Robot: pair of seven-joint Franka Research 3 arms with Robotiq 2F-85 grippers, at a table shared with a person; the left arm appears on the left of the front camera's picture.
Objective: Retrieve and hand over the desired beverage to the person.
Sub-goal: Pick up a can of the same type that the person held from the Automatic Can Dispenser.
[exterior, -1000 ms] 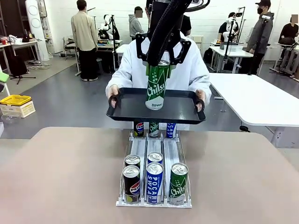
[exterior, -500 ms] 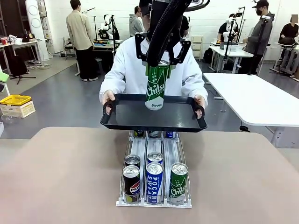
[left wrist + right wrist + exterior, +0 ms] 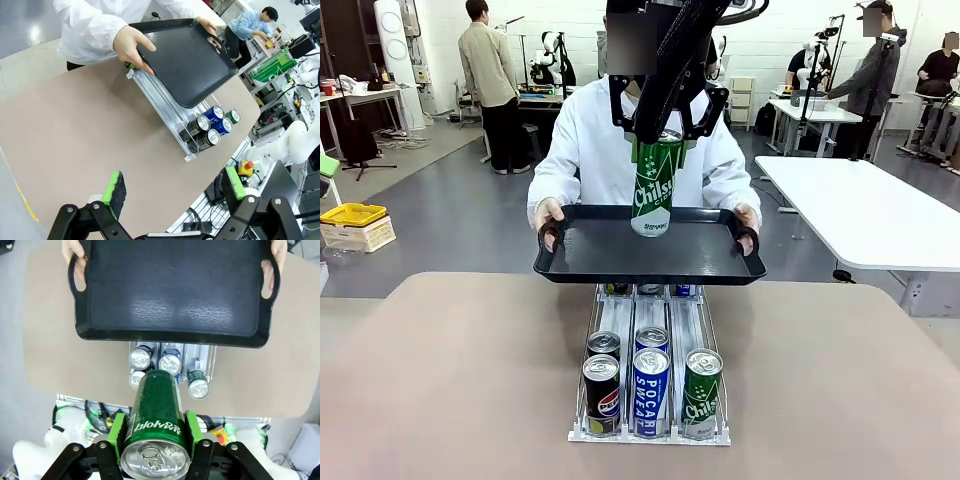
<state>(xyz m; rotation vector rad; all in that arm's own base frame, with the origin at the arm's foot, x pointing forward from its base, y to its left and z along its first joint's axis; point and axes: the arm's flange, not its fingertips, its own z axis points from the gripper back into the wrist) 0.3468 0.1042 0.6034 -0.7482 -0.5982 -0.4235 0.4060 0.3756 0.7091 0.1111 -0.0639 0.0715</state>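
1. Markings. The can (image 3: 653, 190) in the right hand (image 3: 665, 135) is green, with white script starting "Chils"; the rest wraps out of sight. In the right wrist view the same script on the can (image 3: 156, 415) reads upside down. The front row of the rack (image 3: 620, 320) holds three cans: a black can (image 3: 602, 395) with the Pepsi roundel, a blue can (image 3: 650, 390) marked "POCARI SWEAT", and a green can (image 3: 701, 392) with the "Chils" script. Two more cans stand behind the black and blue ones.

2. Hands. The right hand (image 3: 156, 435) pinches the green can across its body near the top, pads on opposite sides, can upright. The left hand (image 3: 174, 187) is spread wide and empty, above the near part of the surface (image 3: 75, 135).

3. Position. The person (image 3: 590, 150) in white stands at the far edge of the surface (image 3: 450, 380) and holds a black tray (image 3: 650, 272) by both handles, over the rack's far end. The tray floor (image 3: 175, 290) is bare. The held can hangs on the robot's side of the tray (image 3: 190, 65) and does not rest on it.

4. Obstruction. The tray hides most of the cans at the rack's far end.

5. Change. The tray now sits slightly lower and nearer than a second ago and covers more of the far cans. The right hand and its can have kept their place.
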